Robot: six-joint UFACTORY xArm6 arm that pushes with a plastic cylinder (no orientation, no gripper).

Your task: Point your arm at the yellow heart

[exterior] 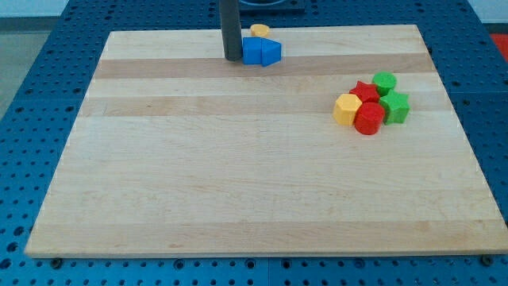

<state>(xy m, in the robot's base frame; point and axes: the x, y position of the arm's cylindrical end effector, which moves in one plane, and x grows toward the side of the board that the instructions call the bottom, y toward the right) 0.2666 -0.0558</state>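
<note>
The yellow heart [259, 31] lies at the board's top edge, mostly hidden behind two blue blocks [261, 52] that touch each other. My tip [232, 59] rests on the board just left of the blue blocks, touching or nearly touching them, and a little below-left of the yellow heart.
A cluster of blocks sits at the view's right: a yellow hexagon [347, 109], a red cylinder [369, 118], a red star [365, 90], a green star [394, 106] and a green cylinder [384, 81]. The wooden board [238, 175] lies on a blue perforated table.
</note>
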